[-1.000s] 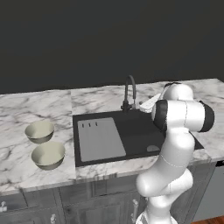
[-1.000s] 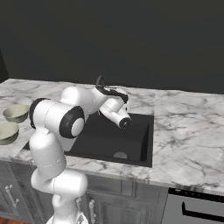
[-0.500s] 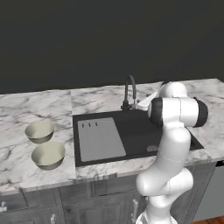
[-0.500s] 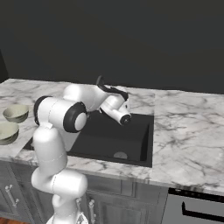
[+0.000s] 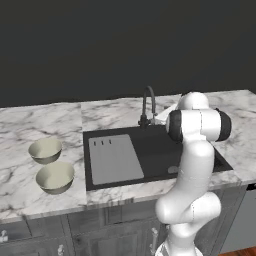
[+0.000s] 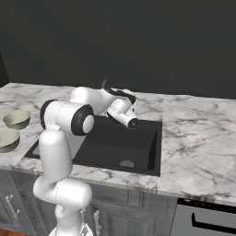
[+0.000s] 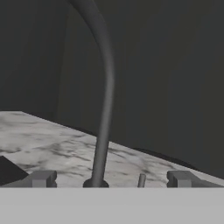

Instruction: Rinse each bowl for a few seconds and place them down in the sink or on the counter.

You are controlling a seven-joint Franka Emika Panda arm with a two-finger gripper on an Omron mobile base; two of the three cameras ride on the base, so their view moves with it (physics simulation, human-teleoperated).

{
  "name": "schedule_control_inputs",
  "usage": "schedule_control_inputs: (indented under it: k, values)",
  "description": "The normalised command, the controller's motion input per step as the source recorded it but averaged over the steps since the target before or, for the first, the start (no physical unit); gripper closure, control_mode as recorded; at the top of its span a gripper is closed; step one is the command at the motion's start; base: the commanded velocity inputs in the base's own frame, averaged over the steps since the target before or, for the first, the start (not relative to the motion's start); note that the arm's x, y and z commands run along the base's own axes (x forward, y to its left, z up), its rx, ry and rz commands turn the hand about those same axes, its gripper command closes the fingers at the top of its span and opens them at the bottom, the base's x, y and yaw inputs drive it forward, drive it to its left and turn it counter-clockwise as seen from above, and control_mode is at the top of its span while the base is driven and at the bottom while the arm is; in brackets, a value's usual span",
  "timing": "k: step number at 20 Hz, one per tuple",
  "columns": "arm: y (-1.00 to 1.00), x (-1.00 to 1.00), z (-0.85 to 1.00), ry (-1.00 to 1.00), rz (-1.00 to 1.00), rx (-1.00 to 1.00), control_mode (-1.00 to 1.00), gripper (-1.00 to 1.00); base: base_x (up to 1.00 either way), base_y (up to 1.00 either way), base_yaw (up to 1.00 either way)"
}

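Marble surface (image 5: pixel 60 117) under a dark wall. Left base view: two bowls, far (image 5: pixel 45 150) and near (image 5: pixel 55 177), stand empty on it just left of the sink (image 5: pixel 150 150), beside the ribbed drainboard (image 5: pixel 114 159). The faucet (image 5: pixel 148 102) rises behind the basin, with the arm reaching toward its base.

Right base view: both bowls (far (image 6: pixel 17 119), near (image 6: pixel 8 139)) sit well apart from the hand, which lies low at the faucet (image 6: pixel 117 92).

Hand view: the tool (image 7: pixel 111 179) is spread wide and empty, its fingers (image 7: pixel 41 178) straddling the faucet stem (image 7: pixel 104 109), with the small lever (image 7: pixel 141 180) just to one side.

Risk: with the stem between the fingers, an advance could knock it rather than the lever, leaving no water for rinsing. Neither bowl is grasped yet; the smooth glaze may slip from a rim grip.
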Motion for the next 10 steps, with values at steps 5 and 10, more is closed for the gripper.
schedule_control_inputs:
  k: [5, 10]
  values:
    - [0.07, 0.22, -0.06, 0.0, 0.01, 0.0, -1.0, -1.0, 0.0, 0.0, 0.0]
    - [0.04, 0.17, -0.08, 0.01, 0.0, 0.0, -1.0, -1.0, 0.0, 0.0, 0.0]
